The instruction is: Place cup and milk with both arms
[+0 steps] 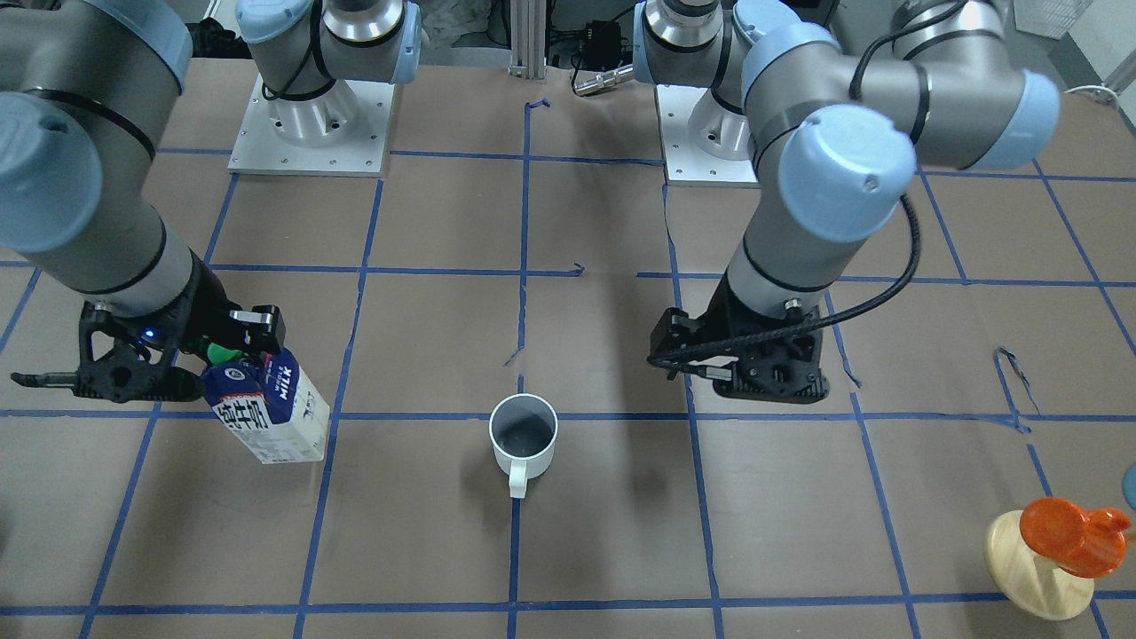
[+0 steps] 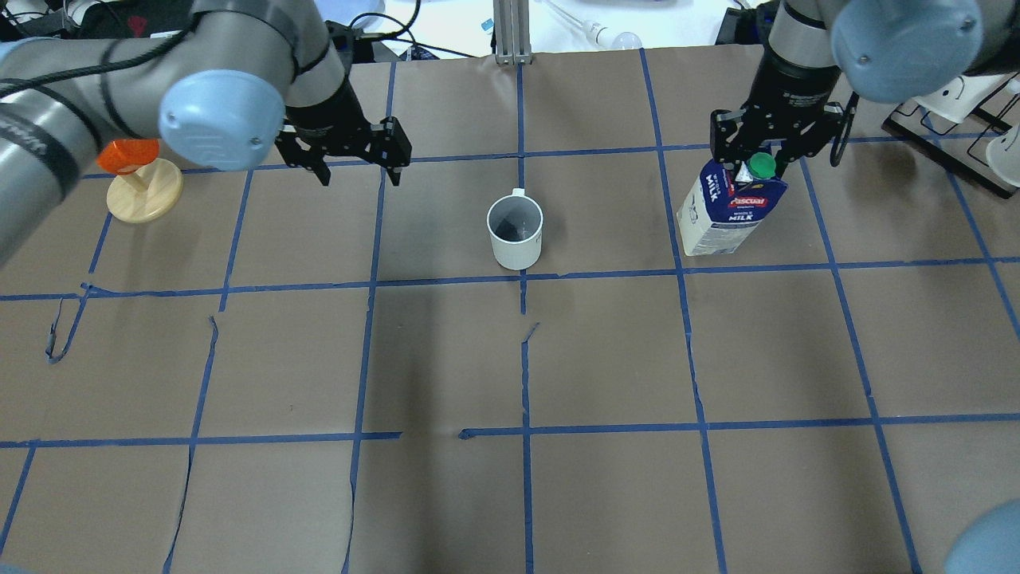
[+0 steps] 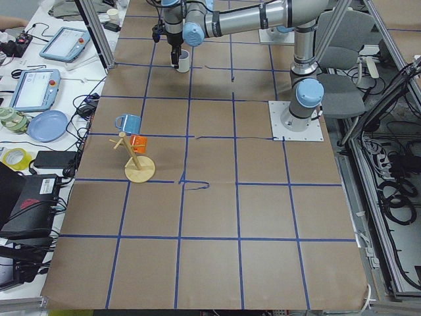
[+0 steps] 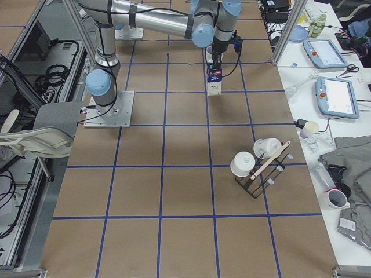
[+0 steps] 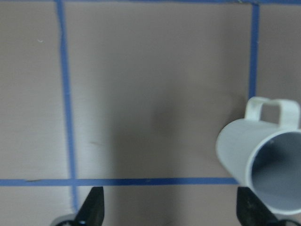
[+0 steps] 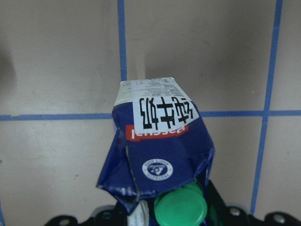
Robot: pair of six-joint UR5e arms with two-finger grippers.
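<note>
The white cup (image 1: 524, 435) stands upright on the table's middle line, also in the overhead view (image 2: 515, 231), with its handle pointing away from the robot. My left gripper (image 2: 358, 171) is open and empty, hovering to the cup's left; its wrist view shows the cup (image 5: 268, 160) beside the right fingertip (image 5: 251, 209). My right gripper (image 2: 753, 163) is shut on the gable top of the milk (image 2: 729, 211) by its green cap. The milk (image 1: 271, 408) hangs tilted, its base at or just above the table. The wrist view shows its blue top (image 6: 160, 150).
An orange cup on a pale wooden stand (image 2: 135, 171) sits left of my left gripper, but right of it in the front view (image 1: 1061, 550). A black rack with white mugs (image 4: 258, 165) stands nearer the table's right end. The arm base plates (image 1: 311, 124) lie on the robot's side.
</note>
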